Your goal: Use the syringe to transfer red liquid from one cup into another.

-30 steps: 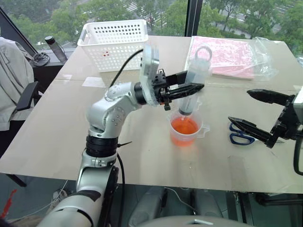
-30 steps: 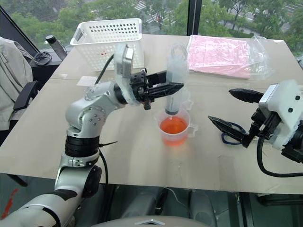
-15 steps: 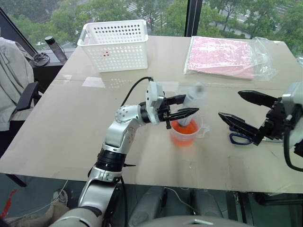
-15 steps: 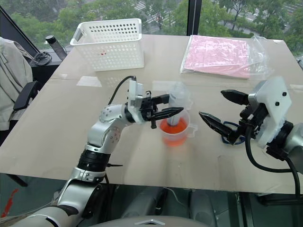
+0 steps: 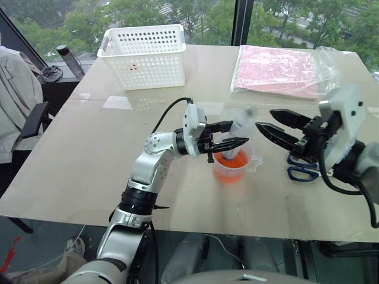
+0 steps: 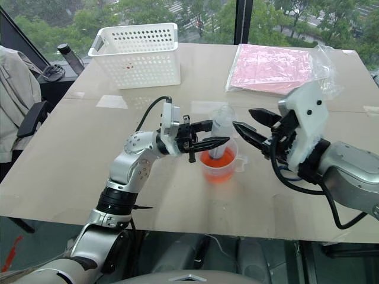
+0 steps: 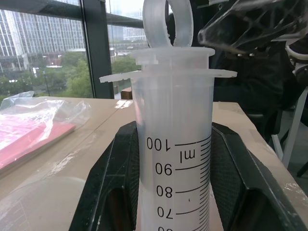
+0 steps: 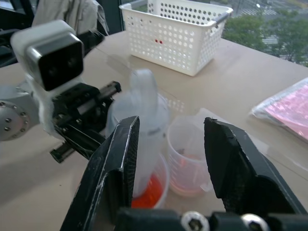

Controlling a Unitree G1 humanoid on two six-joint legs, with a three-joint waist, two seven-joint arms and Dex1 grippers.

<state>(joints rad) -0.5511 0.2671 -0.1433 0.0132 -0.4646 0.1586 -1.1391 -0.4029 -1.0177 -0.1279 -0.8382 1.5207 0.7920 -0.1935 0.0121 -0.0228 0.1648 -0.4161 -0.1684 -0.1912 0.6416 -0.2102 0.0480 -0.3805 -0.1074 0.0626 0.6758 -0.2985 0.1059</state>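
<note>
Gripping the syringe [image 5: 240, 131] upright, nozzle dipped in the big cup [image 5: 232, 165], the left gripper [image 5: 232, 134] steadies it; the right gripper [image 5: 273, 123], jaws apart, nears the plunger ring, which needs pulling.

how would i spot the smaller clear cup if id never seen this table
Start at the white basket at the table's far edge and come toward the near edge to the larger cup of red liquid, where the left gripper holds the syringe. The smaller clear cup stands just behind it; it is narrower and holds only a thin reddish layer.
</note>
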